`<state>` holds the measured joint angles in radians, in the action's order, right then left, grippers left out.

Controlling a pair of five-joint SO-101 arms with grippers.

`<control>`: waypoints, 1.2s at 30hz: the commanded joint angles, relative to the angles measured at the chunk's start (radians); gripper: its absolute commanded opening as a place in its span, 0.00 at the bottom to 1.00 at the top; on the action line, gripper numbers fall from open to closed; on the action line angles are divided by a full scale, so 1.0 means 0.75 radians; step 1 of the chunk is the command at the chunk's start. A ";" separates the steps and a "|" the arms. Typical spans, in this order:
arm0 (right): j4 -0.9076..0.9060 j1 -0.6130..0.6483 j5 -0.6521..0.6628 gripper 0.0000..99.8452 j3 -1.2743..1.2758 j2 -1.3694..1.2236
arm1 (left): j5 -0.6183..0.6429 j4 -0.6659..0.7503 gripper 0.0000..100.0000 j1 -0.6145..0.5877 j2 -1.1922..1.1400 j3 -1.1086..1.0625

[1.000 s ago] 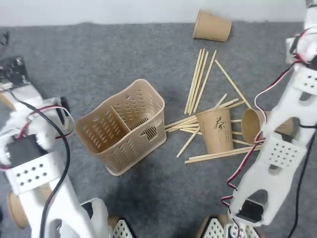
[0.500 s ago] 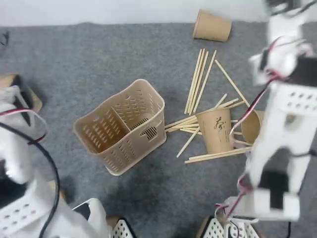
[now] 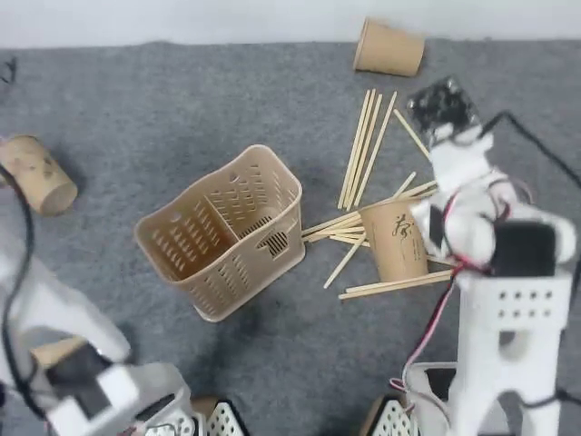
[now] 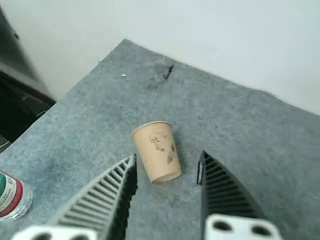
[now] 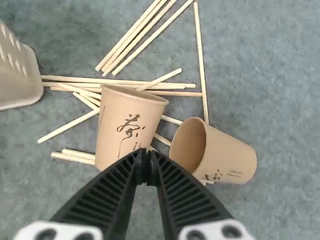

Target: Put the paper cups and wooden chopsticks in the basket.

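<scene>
Right gripper [image 5: 146,156]: jaws pressed together, gripping nothing, hanging over two paper cups. Printed cup [image 5: 127,127] rests on the chopstick pile [image 5: 145,35], tipped on its side. Second cup [image 5: 215,152] lies on its side just beside it, mouth toward it, also on the sticks.

Left gripper [image 4: 167,160]: jaws spread, gripping nothing. A third cup [image 4: 157,152] lies on its side on the grey table [image 4: 250,125] beyond the tips.

High view: the third cup is near the left edge, well apart from the basket [image 3: 250,268]. The basket sits mid-table, split into two compartments, with the nearest chopstick ends just beside its wall. Fourth cup [image 3: 388,47] lies on its side at the far edge.
</scene>
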<state>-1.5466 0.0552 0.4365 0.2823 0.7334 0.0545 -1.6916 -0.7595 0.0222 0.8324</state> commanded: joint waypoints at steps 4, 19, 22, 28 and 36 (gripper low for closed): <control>0.363 0.005 0.059 0.01 0.612 0.379 | -0.096 0.203 0.20 -0.037 -0.405 0.287; 0.529 0.005 0.061 0.01 1.522 1.439 | -0.100 0.888 0.20 -0.016 -1.301 0.600; 0.535 0.005 0.061 0.01 1.583 1.443 | -0.102 0.953 0.20 0.000 -1.416 0.605; 0.537 0.005 0.049 0.01 1.602 1.423 | -0.092 0.994 0.20 0.016 -1.508 0.605; 0.533 -0.001 -0.023 0.01 1.604 1.443 | -0.092 1.176 0.20 0.000 -1.643 0.600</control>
<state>-1.1554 0.0552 0.4365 1.4883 1.8090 -0.0130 -0.8953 -0.7549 -1.2083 1.2421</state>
